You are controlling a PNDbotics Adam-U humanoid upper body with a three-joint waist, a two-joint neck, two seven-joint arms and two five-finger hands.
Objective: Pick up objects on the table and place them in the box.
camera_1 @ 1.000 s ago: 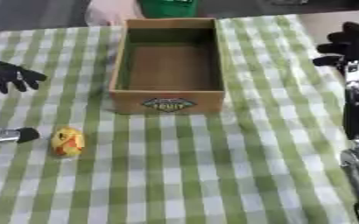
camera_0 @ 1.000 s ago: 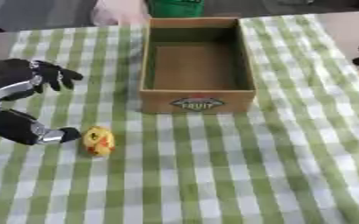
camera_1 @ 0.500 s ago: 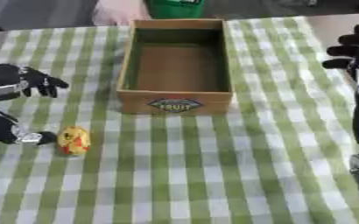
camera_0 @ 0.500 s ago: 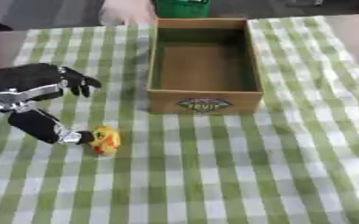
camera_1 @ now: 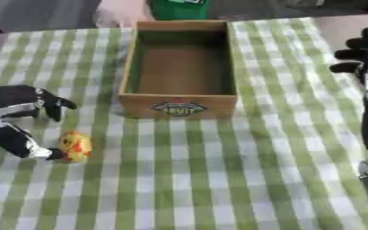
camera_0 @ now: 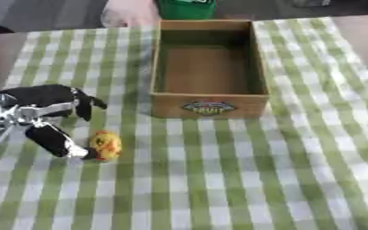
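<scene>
A small yellow and orange toy (camera_0: 105,144) lies on the green checked cloth, left of centre. My left hand (camera_0: 42,112) sits just left of it, open, with its thumb tip touching the toy's left side and its fingers spread above it. The cardboard box (camera_0: 208,103) stands behind and to the right, open at the top, with nothing inside. My right hand (camera_1: 365,56) shows at the right edge of the right eye view, raised beside the box, fingers loosely curled and holding nothing.
The green and white checked cloth (camera_0: 218,179) covers the table. A green container (camera_0: 186,8) stands just behind the box. A person's hand (camera_0: 128,12) rests on the far edge, left of that container.
My left hand has moved right and lower, toward the toy, and its thumb now touches it. The view has shifted slightly. The toy and box stay in place.
</scene>
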